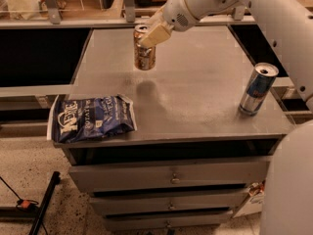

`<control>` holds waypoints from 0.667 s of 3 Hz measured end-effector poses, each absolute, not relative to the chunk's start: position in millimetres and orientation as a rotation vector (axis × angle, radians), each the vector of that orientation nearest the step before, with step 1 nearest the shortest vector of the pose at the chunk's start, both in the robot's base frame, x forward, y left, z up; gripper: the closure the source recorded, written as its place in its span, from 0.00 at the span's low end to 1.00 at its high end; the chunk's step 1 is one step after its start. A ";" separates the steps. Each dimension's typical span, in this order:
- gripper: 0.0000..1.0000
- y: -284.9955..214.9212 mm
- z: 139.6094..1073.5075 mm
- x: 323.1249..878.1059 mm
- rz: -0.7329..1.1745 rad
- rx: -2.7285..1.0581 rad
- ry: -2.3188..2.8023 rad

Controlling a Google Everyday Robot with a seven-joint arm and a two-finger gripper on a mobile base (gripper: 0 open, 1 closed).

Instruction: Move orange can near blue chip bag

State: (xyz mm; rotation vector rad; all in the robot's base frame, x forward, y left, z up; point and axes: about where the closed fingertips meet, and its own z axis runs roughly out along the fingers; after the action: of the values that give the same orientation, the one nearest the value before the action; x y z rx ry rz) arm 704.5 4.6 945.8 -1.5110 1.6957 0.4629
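The gripper (153,34), far back, clamps the orange can (145,55); carry it upright, setting it down beside the near-left blue chip bag (93,119).

We see a glossy white arm (274,18), thick and tubular, with smooth rounded shells and a few small dark dots spaced along its lower edge. Its wrist (193,1) swells into a bulbous white housing that carries a round patch of fine perforations. From there the gripper (149,33) tapers out in a warmer cream tone, its flat blocky finger (156,32) paler at the edges; it sits at the far side of the table, clamped on the top of the orange can (145,57). At lower right we see the broad, rounded white torso (289,190), plain and unmarked.
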 end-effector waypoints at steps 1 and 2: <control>1.00 11.8 942.0 683.0 0.510 -1.531 1.677; 1.00 17.1 933.8 664.5 0.539 -1.556 1.634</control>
State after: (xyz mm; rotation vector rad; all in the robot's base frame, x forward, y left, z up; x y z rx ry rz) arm 664.5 17.1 933.8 -1.5559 1.6339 0.5389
